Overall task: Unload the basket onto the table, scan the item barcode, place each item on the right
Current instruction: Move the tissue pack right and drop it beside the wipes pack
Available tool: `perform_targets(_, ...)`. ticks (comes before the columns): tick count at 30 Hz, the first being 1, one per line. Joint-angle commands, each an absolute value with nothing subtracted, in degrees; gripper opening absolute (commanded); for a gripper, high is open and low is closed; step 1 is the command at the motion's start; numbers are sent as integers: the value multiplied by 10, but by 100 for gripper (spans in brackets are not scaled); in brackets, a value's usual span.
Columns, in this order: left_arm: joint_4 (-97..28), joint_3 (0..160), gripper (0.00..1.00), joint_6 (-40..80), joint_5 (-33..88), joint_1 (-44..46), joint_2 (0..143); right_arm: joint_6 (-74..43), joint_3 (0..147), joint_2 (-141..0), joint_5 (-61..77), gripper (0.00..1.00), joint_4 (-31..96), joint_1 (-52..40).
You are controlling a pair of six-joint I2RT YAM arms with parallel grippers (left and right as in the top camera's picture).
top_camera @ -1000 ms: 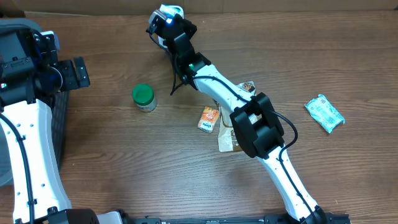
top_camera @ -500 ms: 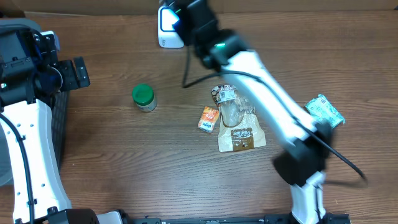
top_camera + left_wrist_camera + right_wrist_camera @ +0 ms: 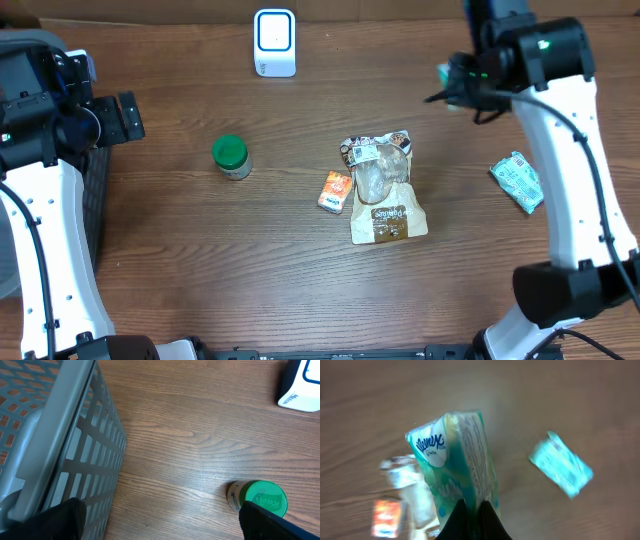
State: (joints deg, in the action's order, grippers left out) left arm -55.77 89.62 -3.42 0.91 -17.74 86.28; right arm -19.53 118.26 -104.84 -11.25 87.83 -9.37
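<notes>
From above, the white box-shaped scanner (image 3: 274, 42) stands at the far edge of the wooden table (image 3: 200, 260). Well to the right of the scanner, the right pincer (image 3: 455, 85) hangs over the table, and only a sliver of the teal tissue pack (image 3: 442, 73) shows at its tip; the arm hides the rest. Below and left of the scanner stands a small jar (image 3: 231, 156) with a green lid. Below and right of the scanner lie an orange packet (image 3: 336, 190) and, touching it, a crinkled clear bag (image 3: 382, 190) with a brown label. A second tissue pack (image 3: 521, 182) lies far right of the scanner, near the right arm. The left pincer (image 3: 125, 116) sits far left of the scanner. In the left wrist view, its two dark fingertips (image 3: 65, 520) sit in the bottom corners with the jaws spread wide and nothing between them. A grey plastic lattice basket (image 3: 60, 435) fills the left side, the jar sits at lower right, and the scanner is cut off at the top right corner. The right wrist view is blurred. Here the pincer's dark fingers (image 3: 457, 520) are pinched tight on the lower edge of the glossy, soft tissue pack, whose Kleenex label faces the camera. The pack covers part of the clear bag, and the orange packet is a smear at lower left.
</notes>
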Motion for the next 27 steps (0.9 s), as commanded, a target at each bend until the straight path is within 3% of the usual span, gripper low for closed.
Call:
perform_targets(1, -557, 900, 100, -43, 15, -179, 865, -226, 1108, -1057, -102, 4, 866, -51)
perform_targets(8, -557, 900, 100, -43, 15, -179, 865, -227, 906, -1057, -53, 4, 722, 46)
perform_targets(17, -557, 900, 100, -43, 15, -179, 865, -227, 781, -1057, -48, 4, 597, 103)
perform_targets(19, -557, 900, 99, -43, 15, -179, 865, -227, 766, -1057, -48, 14, 578, 110)
perform_targets(20, -557, 900, 99, -43, 15, -179, 865, -227, 761, -1058, -48, 27, 570, 113)
perform_targets(24, -557, 900, 99, -43, 15, -179, 865, -227, 758, -1058, -48, 61, 556, 115)
perform_targets(27, -557, 900, 100, -43, 15, -179, 865, -225, 762, -1058, -35, 72, 554, 115)
